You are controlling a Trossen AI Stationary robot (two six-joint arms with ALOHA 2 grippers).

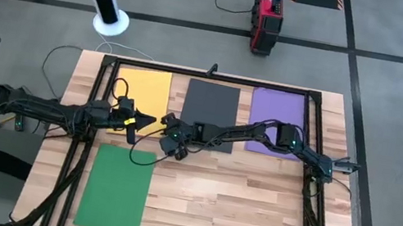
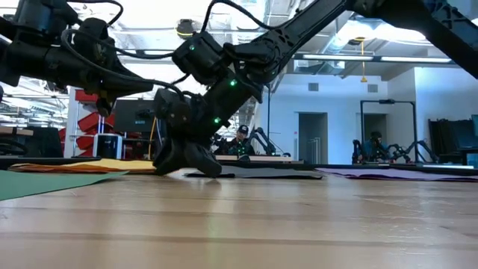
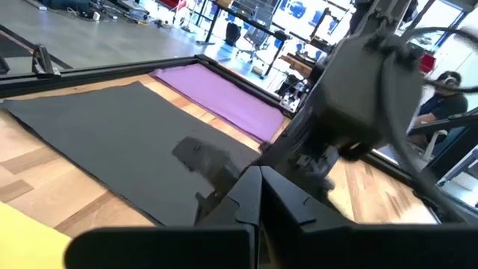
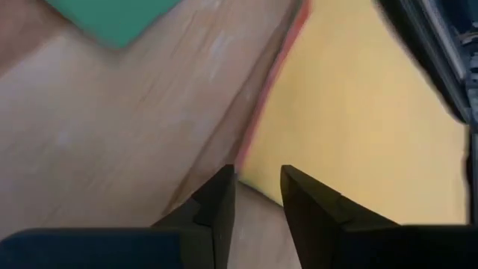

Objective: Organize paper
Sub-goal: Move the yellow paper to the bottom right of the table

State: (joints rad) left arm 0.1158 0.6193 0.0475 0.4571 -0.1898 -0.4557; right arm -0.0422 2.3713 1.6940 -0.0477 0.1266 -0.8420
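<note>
Left pincer (image 1: 152, 120) closed beside yellow paper (image 1: 144, 88), right pincer (image 4: 258, 196) apparently slightly open.

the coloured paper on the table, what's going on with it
Two robot arms are sorting paper sheets on a wooden table. Yellow, dark grey and purple sheets lie in a row along the far side, and a green sheet lies nearer on the left. Both hands meet between the yellow and grey sheets: the left hand at the yellow sheet's corner, the right hand open and low, aimed at the yellow sheet's edge, where a pink strip peeks out beneath.
</note>
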